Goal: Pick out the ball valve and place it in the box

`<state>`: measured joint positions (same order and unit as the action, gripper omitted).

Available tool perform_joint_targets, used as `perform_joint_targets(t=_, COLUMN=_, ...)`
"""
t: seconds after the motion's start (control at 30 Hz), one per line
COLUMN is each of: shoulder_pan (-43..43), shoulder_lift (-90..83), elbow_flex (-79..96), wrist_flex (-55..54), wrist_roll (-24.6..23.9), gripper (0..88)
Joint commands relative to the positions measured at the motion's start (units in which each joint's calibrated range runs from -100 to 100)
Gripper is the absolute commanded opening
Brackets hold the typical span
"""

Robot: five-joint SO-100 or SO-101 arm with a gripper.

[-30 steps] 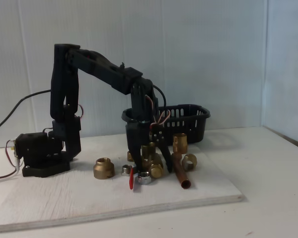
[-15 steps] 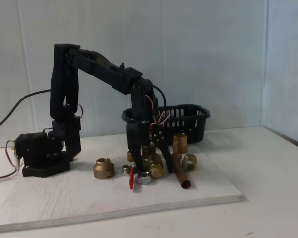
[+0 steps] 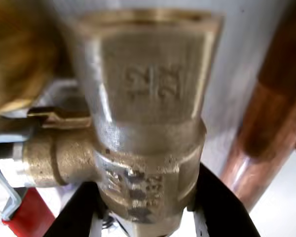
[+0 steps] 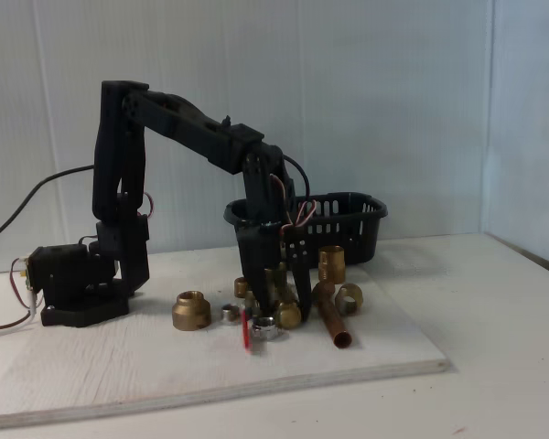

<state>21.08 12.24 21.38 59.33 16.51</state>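
Fixed view looks level from the side, far back; wrist view – very close – shares the valve (image 3: 148, 148).

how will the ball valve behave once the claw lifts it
The ball valve looks like solid brass, so probably stiff and heavy for its size. Its smooth metal may slip between the claw fingers. The red lever sticks out sideways, so it could swing or tilt off-balance.

Brass fittings (image 4: 287, 314) and copper pipe (image 4: 330, 320) crowd the claw (image 4: 279, 309); table (image 4: 119, 375) at left and box (image 4: 343, 224) opening stand unobstructed.
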Motion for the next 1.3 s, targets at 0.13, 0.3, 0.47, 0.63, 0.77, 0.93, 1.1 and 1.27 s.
perform_joint_targets(t=0.13, shoulder_pan=-0.3, shoulder_lift=0.3, elbow_flex=-0.4, wrist_flex=0.6, wrist_roll=0.1, gripper=0.8)
perform_joint_targets(t=0.3, shoulder_pan=-0.3, shoulder_lift=0.2, elbow_flex=-0.4, wrist_flex=0.7, wrist_roll=-0.1, gripper=0.8)
perform_joint_targets(t=0.47, shoulder_pan=-0.3, shoulder_lift=-0.5, elbow_flex=-0.4, wrist_flex=0.9, wrist_roll=-0.1, gripper=0.8)
perform_joint_targets(t=0.63, shoulder_pan=-0.3, shoulder_lift=-0.5, elbow_flex=-6.9, wrist_flex=9.0, wrist_roll=-0.2, gripper=0.8)
perform_joint_targets(t=0.77, shoulder_pan=-0.1, shoulder_lift=0.3, elbow_flex=-16.1, wrist_flex=19.5, wrist_roll=-0.2, gripper=0.8)
perform_joint_targets(t=0.93, shoulder_pan=0.0, shoulder_lift=0.3, elbow_flex=-18.7, wrist_flex=22.6, wrist_roll=-0.2, gripper=0.8)
perform_joint_targets(t=1.1, shoulder_pan=0.0, shoulder_lift=0.2, elbow_flex=-18.9, wrist_flex=22.7, wrist_roll=-0.2, gripper=0.8)
perform_joint_targets(t=1.27, shoulder_pan=-0.3, shoulder_lift=-0.5, elbow_flex=-19.3, wrist_flex=22.8, wrist_roll=-0.2, gripper=0.8)
